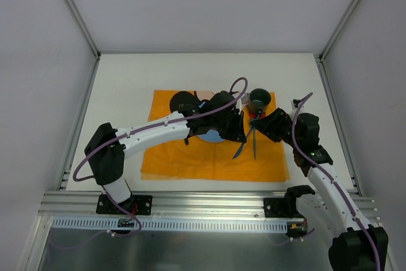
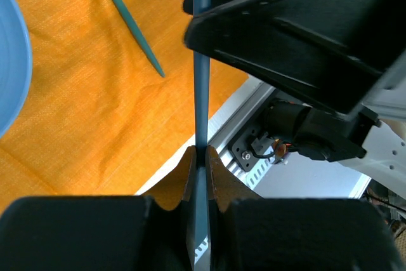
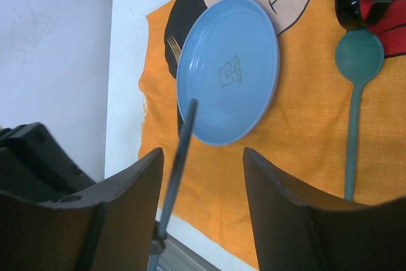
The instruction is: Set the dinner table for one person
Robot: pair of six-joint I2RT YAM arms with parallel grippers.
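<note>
The white worktop (image 1: 127,74) lies between grey walls, with an orange placemat (image 1: 190,163) spread at its middle. The left hand (image 2: 200,157) is clamped on a thin teal utensil (image 2: 201,80) above the mat. The right hand (image 3: 200,182) has its fingers apart, with that utensil's shaft showing between them. A blue plate (image 3: 228,71) and a teal spoon (image 3: 360,55) lie on the mat, not touching

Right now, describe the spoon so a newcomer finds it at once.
On the dinner table, find the orange placemat and the blue plate on it. To the plate's right lies the teal spoon, flat on the cloth. Unlike the slim utensil clamped in the left gripper, nothing holds it.
</note>
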